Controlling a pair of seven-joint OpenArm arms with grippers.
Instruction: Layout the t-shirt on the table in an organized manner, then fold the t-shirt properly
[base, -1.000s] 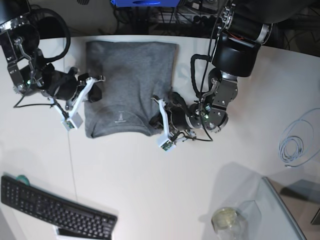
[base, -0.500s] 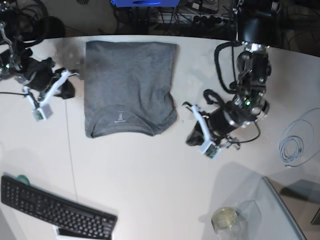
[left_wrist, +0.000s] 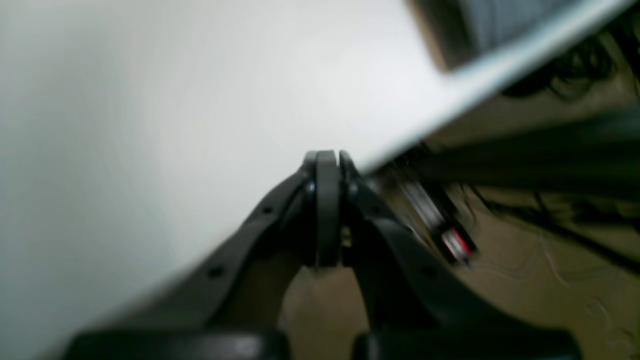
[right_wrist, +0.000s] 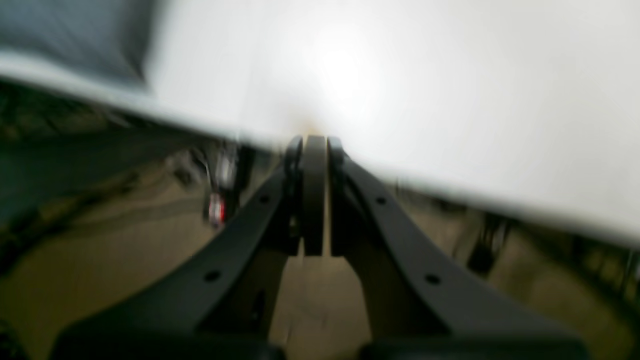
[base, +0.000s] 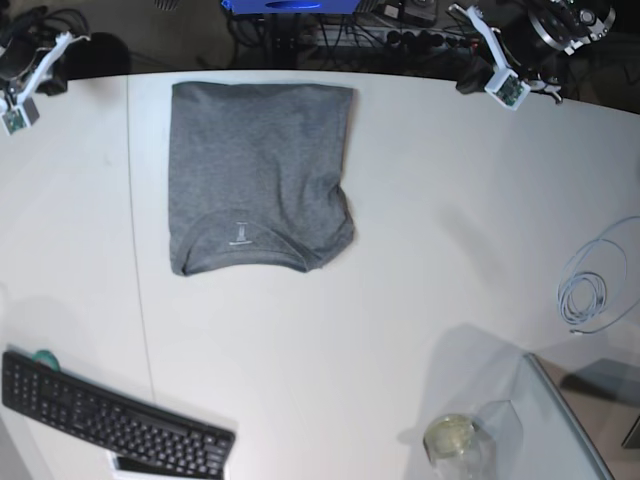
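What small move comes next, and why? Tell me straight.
Probably none on the cloth: keep both arms parked. The t-shirt lies folded in a compact rectangle on the table, and the left pincer and right pincer sit shut at the far edge, holding nothing. At most, tidy the slightly bulging lower right corner.

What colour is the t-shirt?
Plain heather grey, no pattern. The t-shirt shows best in the base view.

Dark space beyond the bench at 12 o'clock, with tangled black cables (base: 300, 35) and a blue box (base: 287, 5). Brownish floor (right_wrist: 125, 260) below, blurred. Bright light patch on the white surface. Clear glass panel (base: 570, 425) at 5 o'clock.
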